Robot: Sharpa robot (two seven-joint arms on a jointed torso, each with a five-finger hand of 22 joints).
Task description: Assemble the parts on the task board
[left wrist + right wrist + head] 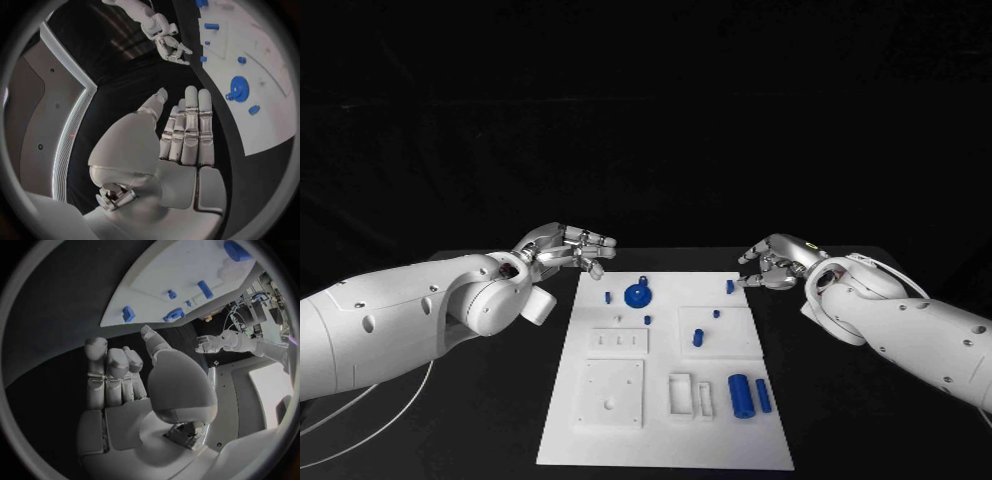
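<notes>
The white task board (668,420) lies in the middle of the black table. On its far part stand a blue round disc with a knob (638,294) and small blue pegs (607,297) (730,286). A thick blue cylinder (740,394) and a thinner one (763,395) lie near its front right. My left hand (574,248) hovers beyond the board's far left corner, holding nothing. My right hand (776,265) hovers at the far right corner, close to the peg there, also holding nothing. In the left wrist view my left hand's (181,140) fingers are straight, beside the disc (238,89). The right wrist view shows the right hand (125,385) with nothing in it.
More small blue pieces (698,338) (648,320) sit mid-board among raised white blocks (616,342) and a slotted holder (682,393). Bare black table (848,420) flanks the board on both sides. A white cable (387,400) trails under my left arm.
</notes>
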